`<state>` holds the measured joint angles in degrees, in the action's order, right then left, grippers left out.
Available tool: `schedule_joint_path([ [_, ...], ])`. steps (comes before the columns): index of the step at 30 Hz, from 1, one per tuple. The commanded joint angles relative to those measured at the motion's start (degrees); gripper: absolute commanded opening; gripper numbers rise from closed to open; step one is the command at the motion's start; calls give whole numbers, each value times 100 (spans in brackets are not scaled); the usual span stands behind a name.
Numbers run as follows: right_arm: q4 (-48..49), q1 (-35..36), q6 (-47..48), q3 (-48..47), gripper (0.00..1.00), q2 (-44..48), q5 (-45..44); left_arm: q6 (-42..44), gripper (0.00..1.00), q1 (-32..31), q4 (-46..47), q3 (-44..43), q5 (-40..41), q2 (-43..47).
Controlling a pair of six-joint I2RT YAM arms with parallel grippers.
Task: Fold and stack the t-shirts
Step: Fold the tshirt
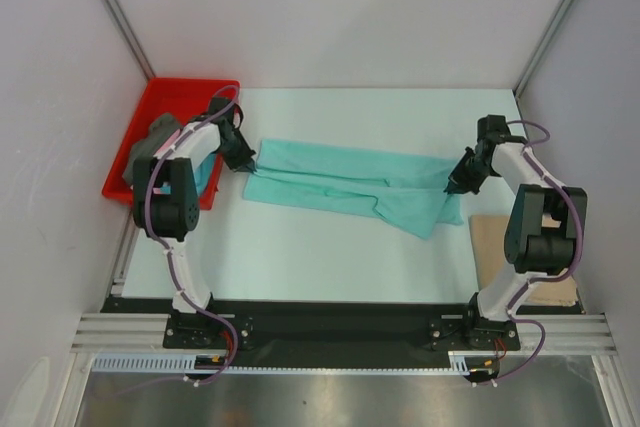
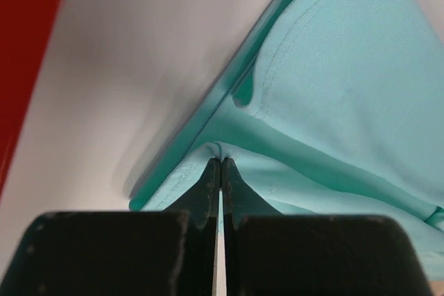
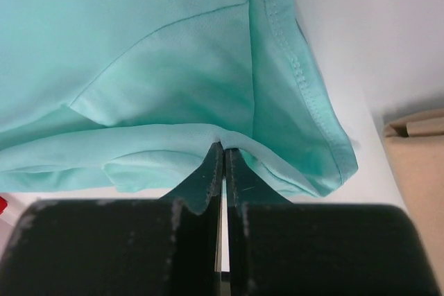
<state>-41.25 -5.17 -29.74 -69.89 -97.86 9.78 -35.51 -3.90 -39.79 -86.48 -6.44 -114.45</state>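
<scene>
Left pincer (image 1: pixel 247 165) and right pincer (image 1: pixel 452 187) each clamp a thin edge of the mint shirt (image 1: pixel 350 185) stretched between them; uneven pull likely slips one hem free, skewing the fold.

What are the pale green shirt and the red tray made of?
The mint green t-shirt looks like soft, matte knit cloth: it drapes in folds and shows stitched hems. The red rectangular tray seems rigid moulded plastic: straight raised walls, uniform colour; its finish is unclear.
</scene>
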Motion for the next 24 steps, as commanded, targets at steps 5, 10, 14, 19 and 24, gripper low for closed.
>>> schedule_joint_path([
  [5, 30, -81, 170, -420, 3, -329, 68, 88, 0, -41, -125, -598, -147, -420],
  [10, 56, -116, 161, -526, 8, -479, 85, 97, 18, -41, -178, -677, -60, -516],
  [14, -5, -160, 301, -736, 26, -628, 7, 315, 51, -84, -362, -879, 492, -421],
  [19, -795, 32, 916, -1544, 39, -515, -836, 913, 71, -470, -434, -758, 1048, 528],
  [24, -466, 1051, 699, -1748, 44, -303, -216, 1283, 51, -892, 348, 199, -573, 995],
])
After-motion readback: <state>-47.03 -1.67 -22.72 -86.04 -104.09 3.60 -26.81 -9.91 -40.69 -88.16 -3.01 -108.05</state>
